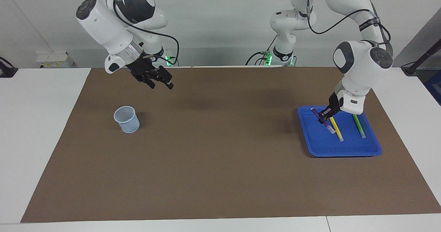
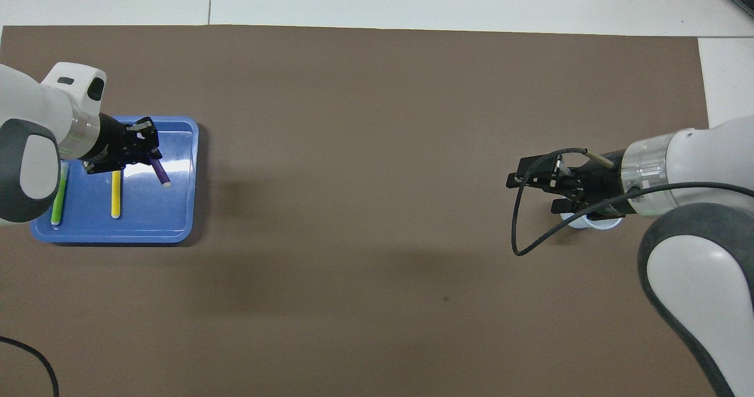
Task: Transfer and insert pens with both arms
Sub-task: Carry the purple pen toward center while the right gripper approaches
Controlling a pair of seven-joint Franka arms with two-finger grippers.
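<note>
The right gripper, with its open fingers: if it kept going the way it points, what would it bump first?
Probably the brown mat. The right gripper slants downward over it, apparently missing the cup.

The left arm (image 1: 361, 63) bends down from its base at its own end of the table, forearm near vertical, wrist tilted; its left gripper (image 1: 325, 116) hangs raised, fingertips clamped together on a slim stick; the right arm (image 1: 110, 29) stretches out high, forearm slanting downward, silver wrist angled toward the table's middle; its right gripper (image 1: 160, 84) hovers in the air, black fingers spread wide with nothing between them.
</note>
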